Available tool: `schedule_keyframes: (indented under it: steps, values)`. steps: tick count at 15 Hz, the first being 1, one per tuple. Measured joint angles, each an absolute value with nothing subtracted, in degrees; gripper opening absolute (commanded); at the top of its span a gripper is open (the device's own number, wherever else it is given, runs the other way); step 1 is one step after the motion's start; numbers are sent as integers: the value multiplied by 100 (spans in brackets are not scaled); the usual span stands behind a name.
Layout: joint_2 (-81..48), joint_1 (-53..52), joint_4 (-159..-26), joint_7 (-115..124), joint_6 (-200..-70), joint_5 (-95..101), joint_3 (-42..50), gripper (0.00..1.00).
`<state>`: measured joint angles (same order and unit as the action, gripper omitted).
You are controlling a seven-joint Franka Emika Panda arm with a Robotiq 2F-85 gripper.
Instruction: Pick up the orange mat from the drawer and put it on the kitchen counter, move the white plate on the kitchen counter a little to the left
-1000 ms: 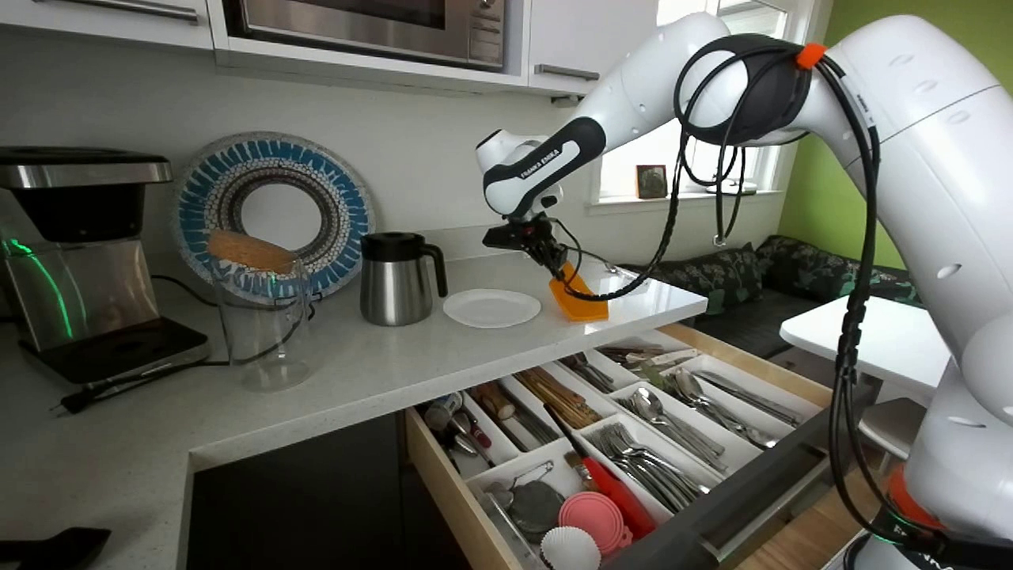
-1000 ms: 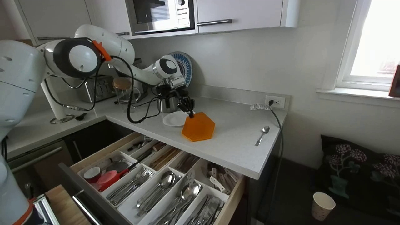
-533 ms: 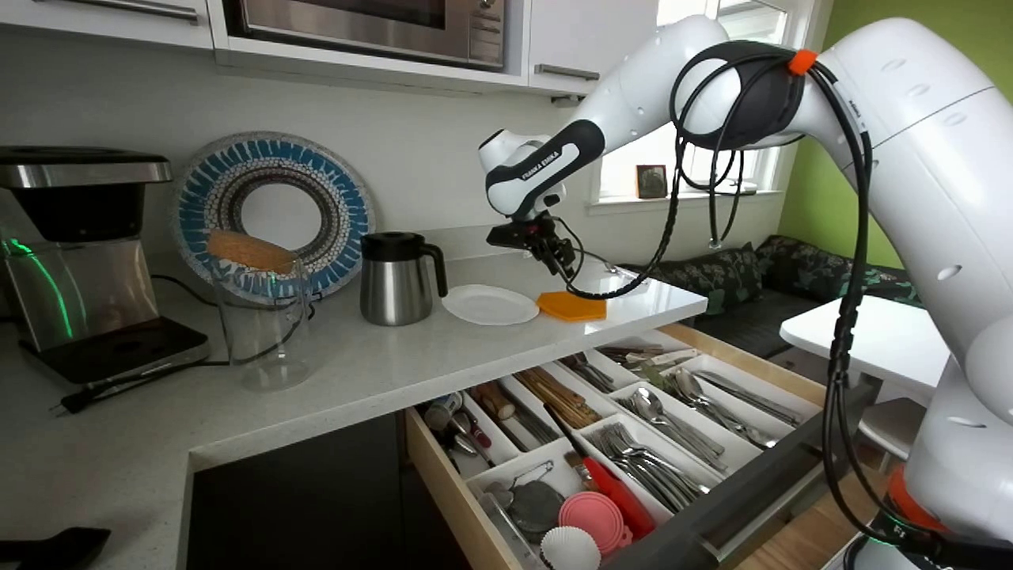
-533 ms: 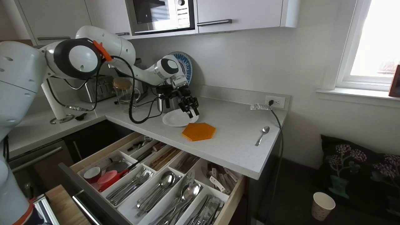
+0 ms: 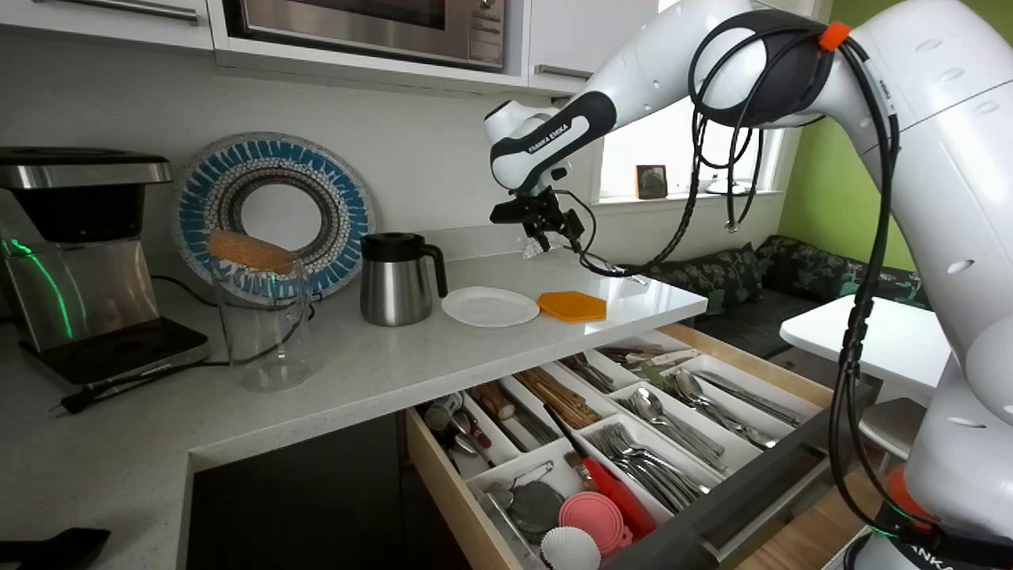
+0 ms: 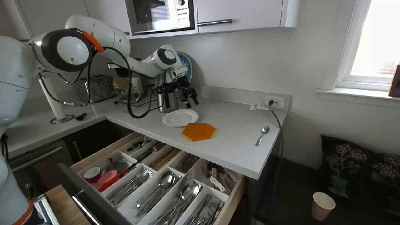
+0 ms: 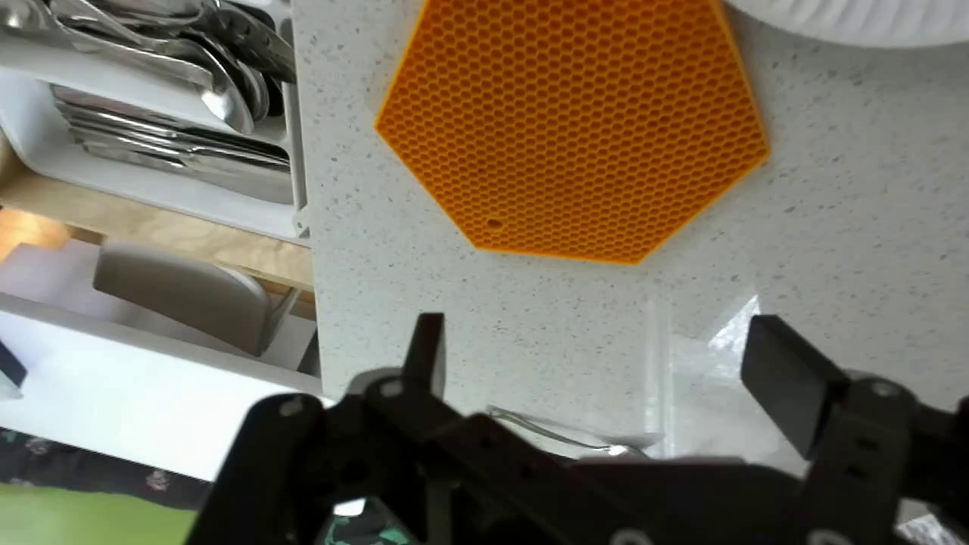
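1. Down at the front, the drawer (image 5: 447,479) is pulled out. It has white boxes (image 6: 128,210) inside. One box holds forks (image 6: 132,185), and the next one holds spoons (image 6: 166,178).
2. Just past the drawer, the tabletop (image 6: 231,150) begins. The orange mat (image 6: 198,131) lies flat on it, near the edge. In the wrist view, the mat is full of tiny holes, like honeycomb.
3. Right beside the mat sits the white plate (image 5: 491,307), flat on the tabletop too. I cannot tell if the two touch.
4. Off to one side, on the same tabletop, lies a small spoon (image 6: 262,135), well apart from the mat.
5. Up in the air over the tabletop hangs the tool (image 7: 598,356), apart from the mat and the plate. Its two fingers (image 7: 425,352) are spread wide, with a big gap between them. A white arm (image 5: 657,65) holds it up.
6. Near the plate stands a silver jug (image 5: 397,285) with a black lid and a black handle.
7. Way at the back, a big round disc (image 5: 277,214) with a blue ring stands up by the wall (image 6: 243,62).
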<state>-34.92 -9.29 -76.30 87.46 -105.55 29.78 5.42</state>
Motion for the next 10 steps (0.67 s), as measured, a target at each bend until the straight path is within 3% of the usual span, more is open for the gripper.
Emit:
schedule_keyframes:
  steps: [10]
  values:
    - [-2441, -1515, -9603, 7700, -10940, 3863, 210, 100]
